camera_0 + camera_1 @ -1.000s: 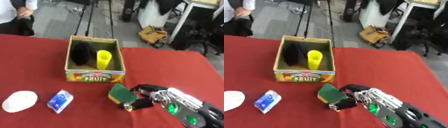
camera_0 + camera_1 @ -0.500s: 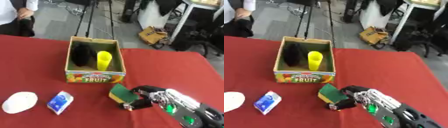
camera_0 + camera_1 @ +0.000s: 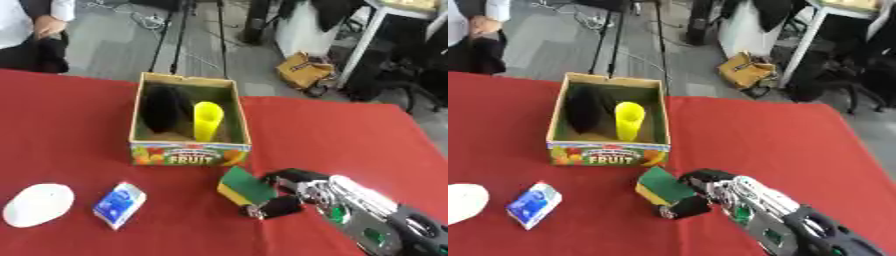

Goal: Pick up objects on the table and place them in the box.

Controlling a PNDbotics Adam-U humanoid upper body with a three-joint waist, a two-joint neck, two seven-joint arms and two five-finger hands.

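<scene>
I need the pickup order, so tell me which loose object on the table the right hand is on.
The green and yellow sponge, below the box's front right corner, beside the open right hand. The blue packet and white disc lie apart, far left.

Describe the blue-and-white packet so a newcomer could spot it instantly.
Start at the cardboard fruit box on the red table. In front of it, toward the left, lies the small packet, between a white round object and a green-and-yellow sponge. It is the only blue thing there.
</scene>
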